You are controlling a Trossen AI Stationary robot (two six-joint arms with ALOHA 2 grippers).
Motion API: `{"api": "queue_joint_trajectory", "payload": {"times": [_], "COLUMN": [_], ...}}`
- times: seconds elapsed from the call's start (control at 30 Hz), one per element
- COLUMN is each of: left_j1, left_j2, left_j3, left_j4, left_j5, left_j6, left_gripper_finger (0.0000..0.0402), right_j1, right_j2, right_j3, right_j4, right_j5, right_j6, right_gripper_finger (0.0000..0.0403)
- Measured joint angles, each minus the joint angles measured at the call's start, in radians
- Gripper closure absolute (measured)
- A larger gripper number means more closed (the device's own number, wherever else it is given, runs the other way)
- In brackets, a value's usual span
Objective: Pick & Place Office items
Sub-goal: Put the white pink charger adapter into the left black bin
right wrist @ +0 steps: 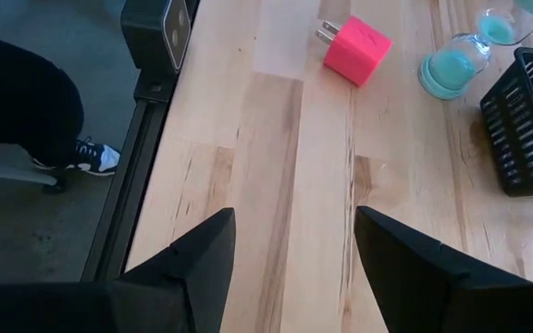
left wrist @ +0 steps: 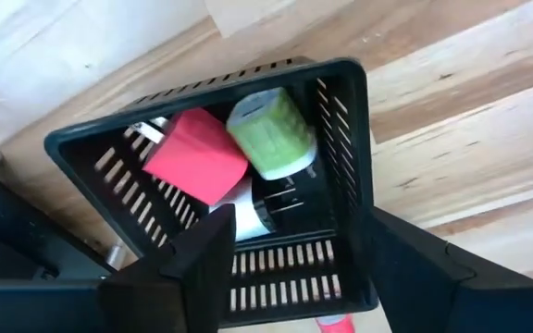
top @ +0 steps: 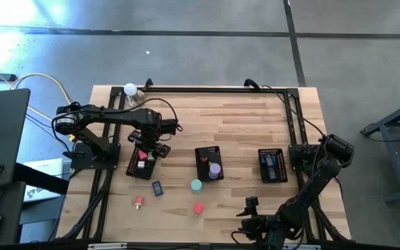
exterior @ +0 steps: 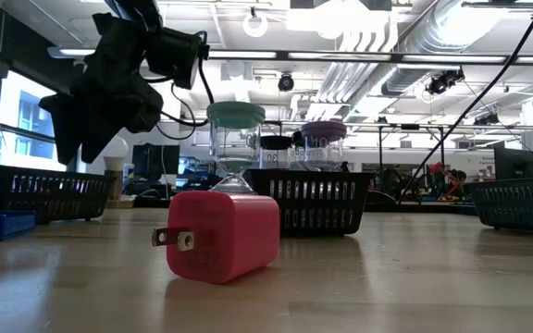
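Observation:
My left gripper (left wrist: 299, 222) hangs open, pointing down over the left black mesh tray (left wrist: 345, 139), with nothing between its fingers. In that tray lie a red plug block (left wrist: 197, 153), a green plug block (left wrist: 271, 129) and a white one (left wrist: 243, 217). On the bare table rest a pink plug block (top: 198, 207), a teal sand timer (top: 196, 185), a dark blue rectangle (top: 157, 187) and a small red piece (top: 139, 201). My right gripper (right wrist: 291, 217) waits open above the table's near edge, right of the pink block (right wrist: 357, 49).
The middle tray (top: 209, 164) holds a purple timer and a dark piece. The right tray (top: 273, 165) holds blue items. A white ball on a metal base (top: 130, 90) stands at the far left corner. A person's shoe shows on the floor beside the table (right wrist: 95, 157).

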Motion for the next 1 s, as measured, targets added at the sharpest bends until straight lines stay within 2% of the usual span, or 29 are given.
{"api": "queue_joint_trajectory", "payload": {"times": [0.07,0.23,0.3,0.43,0.6,0.83,1.0], "left_j1": [0.014,0.047,0.044,0.035,-0.041,-0.262,-0.448], "left_j2": [-0.001,-0.007,-0.021,-0.076,-0.172,-0.281,-0.308], "left_j3": [0.0,0.0,0.006,0.025,0.046,0.049,0.049], "left_j4": [0.0,0.0,-0.006,-0.013,-0.01,-0.011,0.009], "left_j5": [0.039,0.264,0.275,0.202,0.089,-0.104,-0.295], "left_j6": [-0.001,-0.034,-0.061,-0.081,-0.113,-0.217,-0.297], "left_gripper_finger": [0.0181,0.0181,0.0181,0.0181,0.0181,0.0181,0.0181], "right_j1": [0.0,0.0,0.0,-0.003,-0.003,-0.009,-0.027], "right_j2": [0.0,0.0,0.0,0.0,0.0,0.0,0.0], "right_j3": [0.0,0.0,0.0,0.0,0.0,0.0,0.0], "right_j4": [0.0,0.001,0.003,0.006,0.005,0.007,0.023], "right_j5": [0.0,0.002,0.003,0.004,0.018,0.038,0.038], "right_j6": [0.0,0.0,0.0,0.0,-0.008,-0.026,-0.035], "right_gripper_finger": [0.0192,0.0192,0.0192,0.0192,0.0192,0.0192,0.0192]}}
